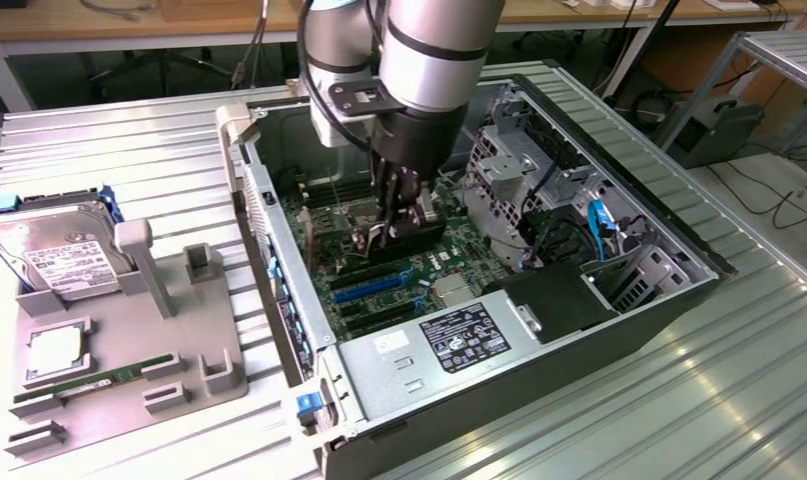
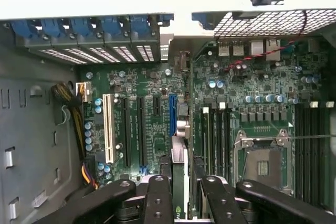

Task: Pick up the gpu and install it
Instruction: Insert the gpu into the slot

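Black fingers [image 2: 157, 198] of the gripper [image 2: 184, 184] are clamped on the gpu [image 2: 179, 171]. From the wrist camera I see the card edge-on between them, a thin dark strip with a pale metal end. It points toward the blue slot [image 2: 172, 114] on the motherboard [image 2: 247, 82], and the white slot [image 2: 107, 129] lies well off to one side. I cannot tell whether the card's lower edge touches the board.

In the exterior view, the arm [image 1: 430, 60] comes down from twelve o'clock into the open computer case [image 1: 670, 290], holding the card upright over the middle of the board. From the gripper, the labelled power supply [image 1: 430, 345] sits at about five o'clock and the metal drive cage [image 1: 510, 180] at two o'clock.

Outside the case, at eight o'clock, a grey tray [image 1: 176, 350] rests on the ribbed metal table [image 1: 723, 390]. The tray carries a hard drive [image 1: 56, 255] at its twelve o'clock end and a green RAM stick [image 1: 96, 383] at its six o'clock end.
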Available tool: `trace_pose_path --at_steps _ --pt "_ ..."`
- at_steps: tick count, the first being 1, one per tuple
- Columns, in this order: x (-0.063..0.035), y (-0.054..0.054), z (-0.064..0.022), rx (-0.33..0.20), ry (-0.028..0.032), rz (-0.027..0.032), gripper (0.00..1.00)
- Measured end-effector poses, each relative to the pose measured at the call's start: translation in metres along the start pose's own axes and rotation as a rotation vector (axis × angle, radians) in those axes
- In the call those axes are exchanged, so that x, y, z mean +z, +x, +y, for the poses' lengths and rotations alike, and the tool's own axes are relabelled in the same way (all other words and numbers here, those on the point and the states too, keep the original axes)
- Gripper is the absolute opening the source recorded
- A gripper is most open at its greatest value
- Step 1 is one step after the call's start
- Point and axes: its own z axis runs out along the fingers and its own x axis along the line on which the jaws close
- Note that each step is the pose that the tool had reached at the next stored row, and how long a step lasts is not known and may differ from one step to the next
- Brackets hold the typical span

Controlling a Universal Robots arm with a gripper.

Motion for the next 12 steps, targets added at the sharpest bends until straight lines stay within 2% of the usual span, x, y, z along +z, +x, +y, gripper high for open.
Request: trace_pose_path --at_steps 3,12 --pt "0.0046 0.004 -0.0002 -0.013 -0.0001 0.0003 0.26" --pt "0.0153 0.007 0.0032 -0.025 -0.0002 0.0019 0.26"
